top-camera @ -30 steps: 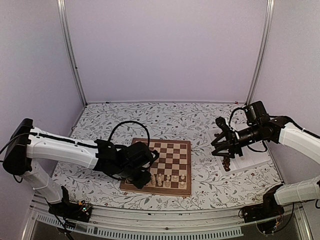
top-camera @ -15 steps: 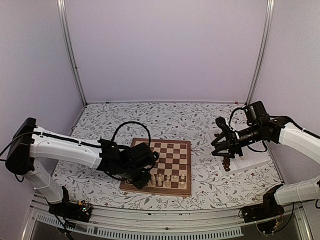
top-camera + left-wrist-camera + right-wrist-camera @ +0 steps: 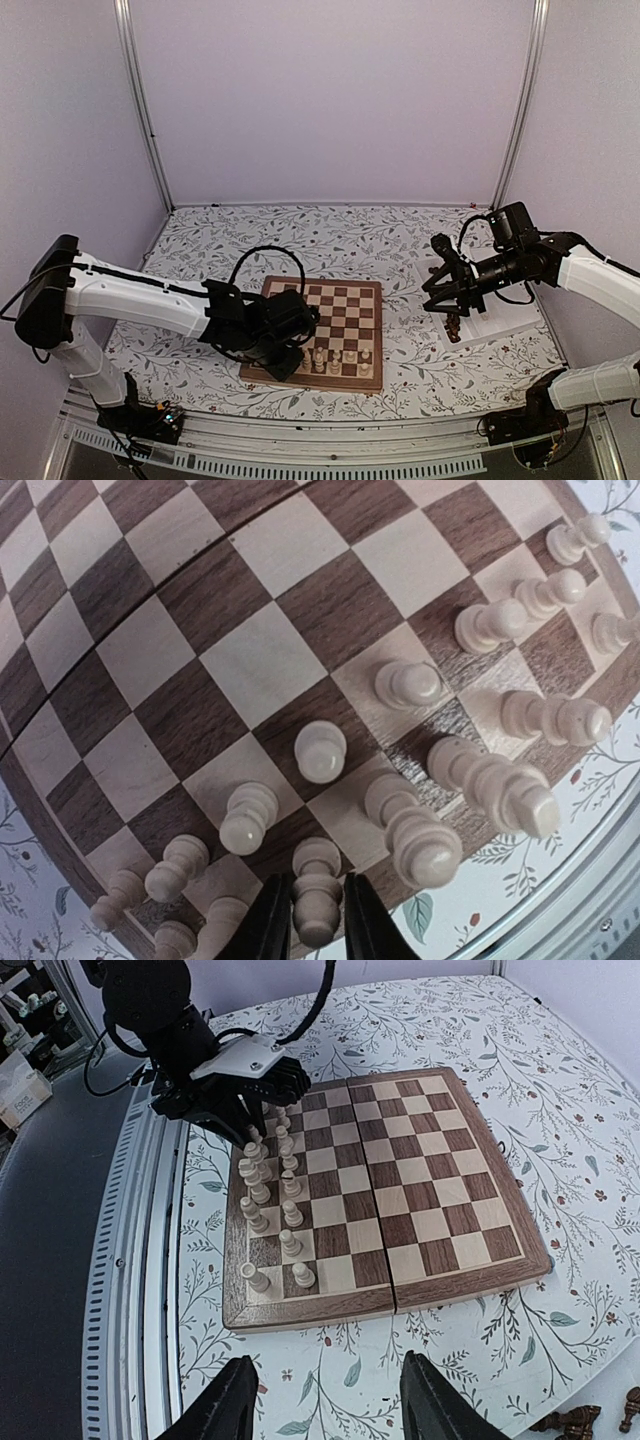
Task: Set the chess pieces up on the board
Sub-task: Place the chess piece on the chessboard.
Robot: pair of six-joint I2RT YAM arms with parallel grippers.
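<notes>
On the board [image 3: 430, 1210], pale cream chess pieces [image 3: 320, 750]

Pale lilac walls [image 3: 330, 100] with metal corner posts [image 3: 140, 100] enclose a leaf-patterned tabletop [image 3: 350, 235], perhaps cloth.

The board [image 3: 250, 670] is showing smooth, faintly sheened wood grain; the pale chess pieces [image 3: 320, 750] are looking like matt turned wood; the printed table cover [image 3: 350, 235] is lying matt.

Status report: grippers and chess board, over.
Left gripper shut on cream piece at board edge. Right gripper open, empty, right of board. Dark pieces not yet placed. Other cream pieces crowd close.
</notes>
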